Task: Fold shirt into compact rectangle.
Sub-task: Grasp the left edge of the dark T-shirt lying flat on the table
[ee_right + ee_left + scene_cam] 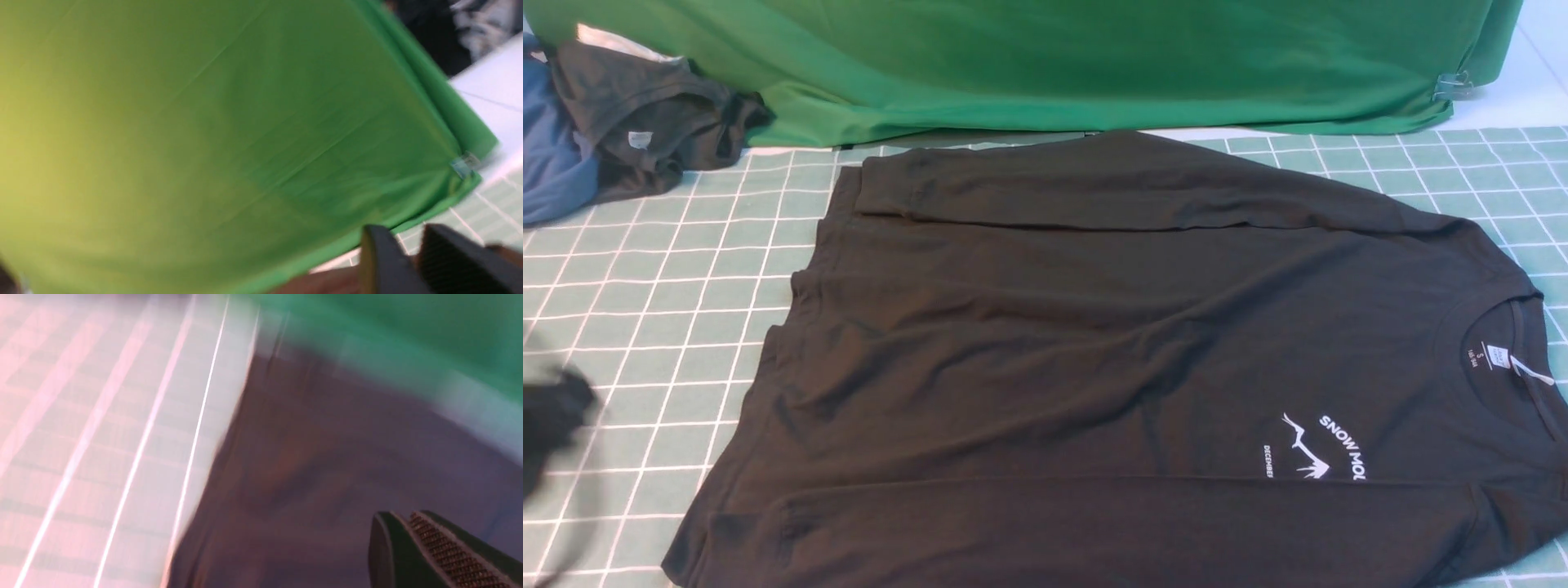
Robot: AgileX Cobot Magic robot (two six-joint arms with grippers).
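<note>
The shirt [1094, 343] lies flat on the checked mat [645, 327], collar to our right, both sleeves folded across the body, its far edge just beside the green cloth [1094, 65]. The left gripper [398, 518] is closed and empty; the right gripper [412, 241] shows nothing held, but blur hides whether its jaws have met. A pinch taking only the top layer would, we judge, spill the sleeves; a far-edge grasp could snag the green cloth.

Black shirt [1094, 343] on gridded mat [645, 327]

Black shirt [1045, 343], green white-gridded mat [645, 327]
</note>
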